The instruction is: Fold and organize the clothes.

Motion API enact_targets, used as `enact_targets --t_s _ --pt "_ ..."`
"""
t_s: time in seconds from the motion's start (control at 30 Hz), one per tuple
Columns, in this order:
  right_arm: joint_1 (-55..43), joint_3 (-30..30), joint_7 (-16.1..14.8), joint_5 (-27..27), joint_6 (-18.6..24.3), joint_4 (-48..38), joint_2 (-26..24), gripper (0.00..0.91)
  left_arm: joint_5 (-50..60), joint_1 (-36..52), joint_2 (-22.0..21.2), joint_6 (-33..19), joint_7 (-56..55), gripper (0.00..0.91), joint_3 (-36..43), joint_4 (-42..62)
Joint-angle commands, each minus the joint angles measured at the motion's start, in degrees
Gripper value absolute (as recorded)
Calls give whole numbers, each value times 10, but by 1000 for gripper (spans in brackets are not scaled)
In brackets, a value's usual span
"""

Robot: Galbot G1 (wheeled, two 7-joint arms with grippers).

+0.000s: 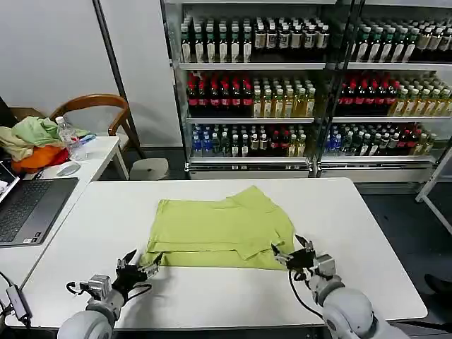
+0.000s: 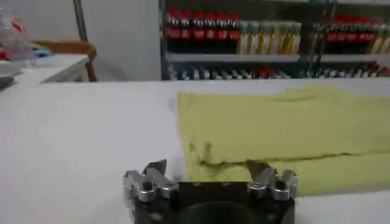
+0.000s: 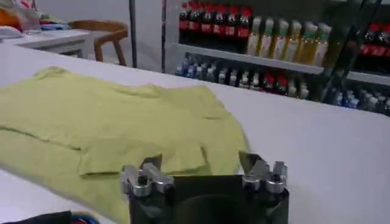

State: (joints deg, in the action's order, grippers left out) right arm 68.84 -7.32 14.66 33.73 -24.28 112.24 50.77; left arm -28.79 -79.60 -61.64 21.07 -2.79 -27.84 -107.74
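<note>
Head view: left gripper [image 1: 132, 266] low at the near table edge, fingers spread, nothing held, its tips just beside the shirt's [image 1: 222, 229] near-left corner. Right gripper [image 1: 300, 255] likewise spread and empty, at the near-right corner, tips touching or nearly touching the hem; contact not certain. Shirt lies partly folded mid-table [image 1: 367, 233], long axis running left to right, straight ahead of both grippers. Each arm has its own corner, about equally close. Left wrist view: near edge just past the open fingertips [image 2: 155, 167]. Judgement: next comes a two-handed pinch of the near hem, then a fold away from the robot.
</note>
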Motion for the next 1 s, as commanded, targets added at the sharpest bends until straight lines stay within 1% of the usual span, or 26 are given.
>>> enact_targets --t_s 0.03,0.17,0.2,0.23,0.27,0.3,0.33,0.73,0.93,1.0 --pt "55 -19 10 -2 -1 23 -6 907 1 -6 -2 30 -64 907 5 -3" --pt "50 -16 19 11 -4 14 -1 907 -5 2 1 35 -63 907 6 -1" --pt "48 -15 21 21 -4 8 0 312 -5 4 1 37 -63 907 7 0" --pt "45 -14 21 27 -4 5 0 0 -5 7 -1 38 -66 766 8 1" --pt "44 -14 21 34 -4 3 1 0 -6 8 -3 39 -68 222 9 1" --pt "42 -13 23 44 -5 0 2 0 -8 8 -4 41 -68 81 9 0" --pt "41 -13 22 45 -3 -3 2 0 -9 8 -5 47 -68 50 10 -2" --pt "32 1 19 47 6 -23 6 0 -17 3 -9 47 -55 50 18 -6" --pt "48 -4 17 34 16 -3 1 0 -27 -17 -10 35 -60 40 21 -18" --pt "63 -7 13 19 19 16 -2 0 -25 -31 -11 35 -53 30 15 -29"
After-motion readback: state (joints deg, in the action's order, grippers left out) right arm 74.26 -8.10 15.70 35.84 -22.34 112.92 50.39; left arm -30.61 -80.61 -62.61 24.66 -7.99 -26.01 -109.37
